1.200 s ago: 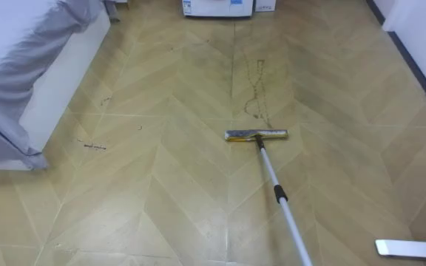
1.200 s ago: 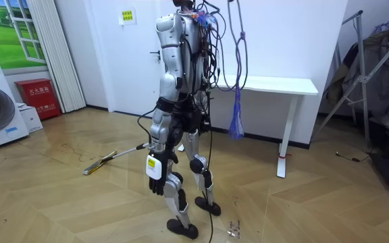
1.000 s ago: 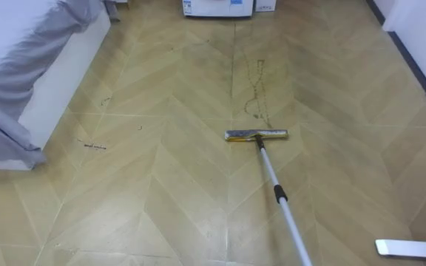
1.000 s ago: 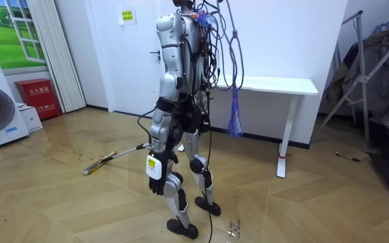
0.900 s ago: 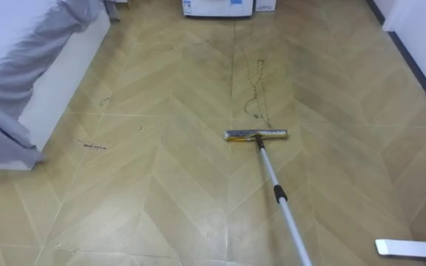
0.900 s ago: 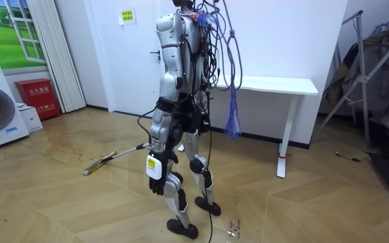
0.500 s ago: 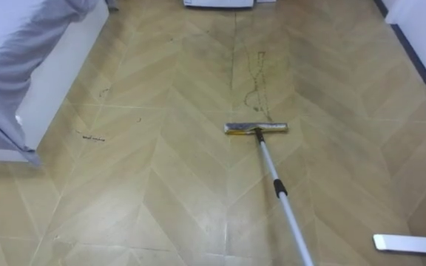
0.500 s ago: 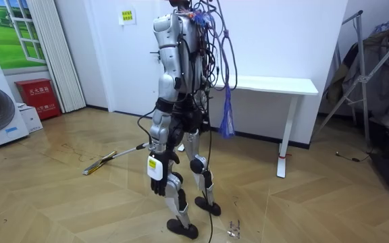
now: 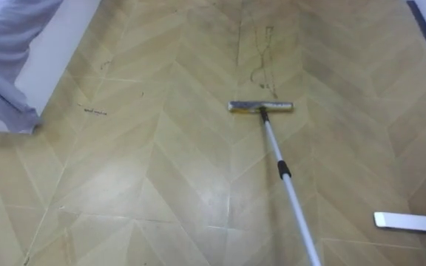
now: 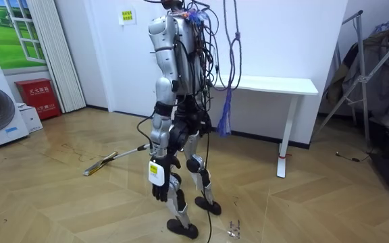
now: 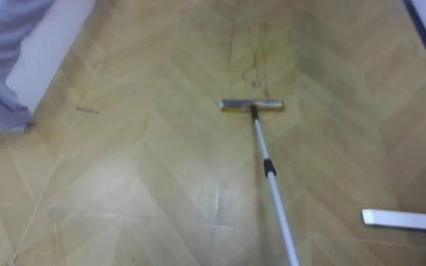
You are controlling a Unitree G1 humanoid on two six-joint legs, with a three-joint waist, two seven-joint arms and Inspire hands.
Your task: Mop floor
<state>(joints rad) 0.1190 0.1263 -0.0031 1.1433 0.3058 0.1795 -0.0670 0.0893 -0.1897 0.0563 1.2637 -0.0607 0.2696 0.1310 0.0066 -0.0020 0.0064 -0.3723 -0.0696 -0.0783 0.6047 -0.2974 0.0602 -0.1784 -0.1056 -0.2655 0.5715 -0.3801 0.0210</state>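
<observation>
Mop [image 9: 284,171]: head at upper centre, pole running to lower right, the right arm's side; left hand [image 10: 159,187] hangs released, holding nothing.

**Head camera (left eye view, right eye view).** Mounted high on the robot's head and aimed steeply down and forward at the floor [image 9: 161,177] in front of it.
- The two eyes sit side by side, so each thing lies slightly further left in the right eye view.
- Both eyes cover the same patch: the mop [image 9: 261,107] running up from the lower edge to mid-picture, a bed [image 9: 6,103] at upper left, and a white bar [image 9: 409,220] at lower right.

**Room camera (room view).** Stands well back, beside and somewhat behind the robot. It looks roughly level across the room toward a white wall [image 10: 282,40], with the robot in frame from the neck down.

**Shared with the head camera.** The mop head [image 10: 94,167] and the flooring around it, at the room view's left.
</observation>
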